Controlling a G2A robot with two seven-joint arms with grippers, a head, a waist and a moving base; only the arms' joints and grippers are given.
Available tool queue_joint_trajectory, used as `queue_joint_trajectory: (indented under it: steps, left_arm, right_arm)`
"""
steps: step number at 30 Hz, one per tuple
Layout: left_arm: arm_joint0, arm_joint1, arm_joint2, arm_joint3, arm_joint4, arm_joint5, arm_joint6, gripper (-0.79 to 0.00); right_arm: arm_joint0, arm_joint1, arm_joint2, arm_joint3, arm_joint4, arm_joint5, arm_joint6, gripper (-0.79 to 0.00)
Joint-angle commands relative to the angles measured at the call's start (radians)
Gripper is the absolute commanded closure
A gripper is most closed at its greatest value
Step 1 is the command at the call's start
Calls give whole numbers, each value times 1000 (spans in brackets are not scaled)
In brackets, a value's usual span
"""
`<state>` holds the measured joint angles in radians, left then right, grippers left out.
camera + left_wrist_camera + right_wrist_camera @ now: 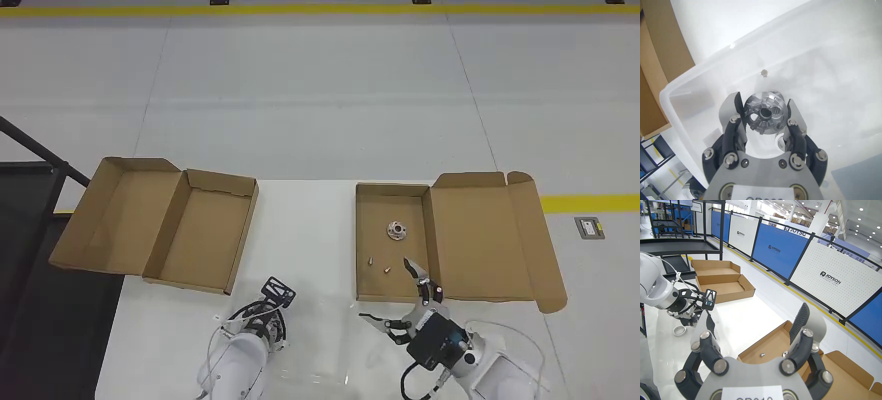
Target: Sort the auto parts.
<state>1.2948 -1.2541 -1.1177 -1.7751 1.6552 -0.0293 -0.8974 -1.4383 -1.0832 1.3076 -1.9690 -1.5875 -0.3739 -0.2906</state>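
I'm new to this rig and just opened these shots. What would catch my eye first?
The left gripper, clamped on a toothed metal hub inside a clear plastic bin. Next, on the white table, the cardboard box holding a small hub and bolts, with the right gripper open at its near edge.

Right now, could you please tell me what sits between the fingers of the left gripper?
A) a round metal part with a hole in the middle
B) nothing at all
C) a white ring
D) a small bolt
A: in the left wrist view the left gripper has its fingers closed on either side of the round metal part.
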Motion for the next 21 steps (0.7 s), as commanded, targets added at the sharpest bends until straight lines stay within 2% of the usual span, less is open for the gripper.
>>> queue_joint_trajectory:
  steps: [1, 10, 15, 21]
  left_arm:
    - [17, 1, -9, -32, -6, -10, 4, 0]
    - [111, 15, -104, -261, -51, -84, -5, 0]
    - [136, 22, -208, -368, -73, -67, 4, 0]
    - [113, 27, -368, -436, -289, -111, 14, 0]
  right_arm:
    - [0, 0, 0, 0, 0, 0, 0, -785]
    - [0, 0, 0, 0, 0, 0, 0, -785]
    - [0, 0, 0, 0, 0, 0, 0, -785]
    - [0, 0, 0, 0, 0, 0, 0, -785]
